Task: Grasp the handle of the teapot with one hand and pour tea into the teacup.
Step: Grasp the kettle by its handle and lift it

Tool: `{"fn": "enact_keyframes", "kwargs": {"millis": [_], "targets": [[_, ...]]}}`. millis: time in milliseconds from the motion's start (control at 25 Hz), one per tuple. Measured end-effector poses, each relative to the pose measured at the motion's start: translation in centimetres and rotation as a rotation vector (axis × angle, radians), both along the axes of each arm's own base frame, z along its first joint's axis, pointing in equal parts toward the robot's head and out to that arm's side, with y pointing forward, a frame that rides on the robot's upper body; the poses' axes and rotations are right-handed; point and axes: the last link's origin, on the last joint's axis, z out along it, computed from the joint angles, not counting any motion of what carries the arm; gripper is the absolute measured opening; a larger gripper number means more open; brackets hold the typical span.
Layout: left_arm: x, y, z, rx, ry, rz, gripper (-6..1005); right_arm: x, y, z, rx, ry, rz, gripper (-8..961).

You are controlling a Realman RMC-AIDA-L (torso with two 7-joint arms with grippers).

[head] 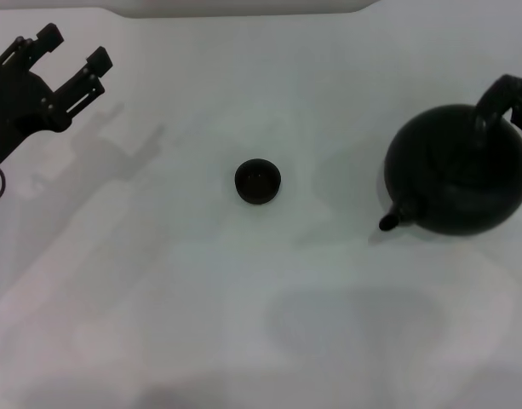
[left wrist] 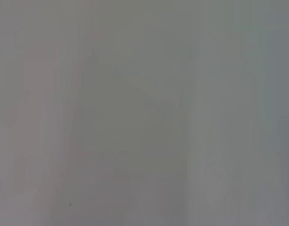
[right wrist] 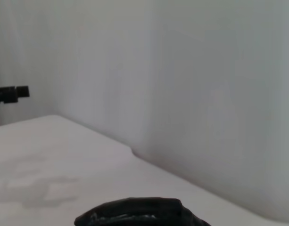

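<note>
The matte black teapot (head: 461, 170) is at the right in the head view, its short spout (head: 395, 217) pointing toward the middle. Its pale shadows on the table lie apart from it, so it looks lifted. The handle of the teapot (head: 492, 100) arches up to the right edge, where my right gripper (head: 521, 98) is shut on it. A black ribbed piece of the pot (right wrist: 139, 214) shows in the right wrist view. The small dark teacup (head: 258, 181) stands upright at the table's middle, well left of the spout. No tea is visible. My left gripper (head: 73, 48) is open and empty at the far left.
The white table (head: 158, 298) ends at a pale wall (head: 243, 7) along the back. The left wrist view shows only a blank grey surface. One finger of the left gripper (right wrist: 12, 93) shows far off in the right wrist view.
</note>
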Motion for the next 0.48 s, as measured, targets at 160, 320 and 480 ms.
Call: {"fn": "enact_keyframes", "kwargs": {"millis": [160, 320, 480], "targets": [[0.1, 0.1, 0.0, -0.001, -0.001, -0.001, 772, -1.2, 1.4, -0.2, 0.023, 0.019, 0.024, 138], [-0.1, 0.0, -0.1, -0.002, -0.001, 0.006, 773, -2.7, 2.6, -1.2, 0.039, 0.020, 0.065, 137], [-0.2, 0.0, -0.1, -0.003, -0.009, 0.014, 771, -4.0, 3.6, -2.2, 0.075, -0.004, 0.135, 135]]}}
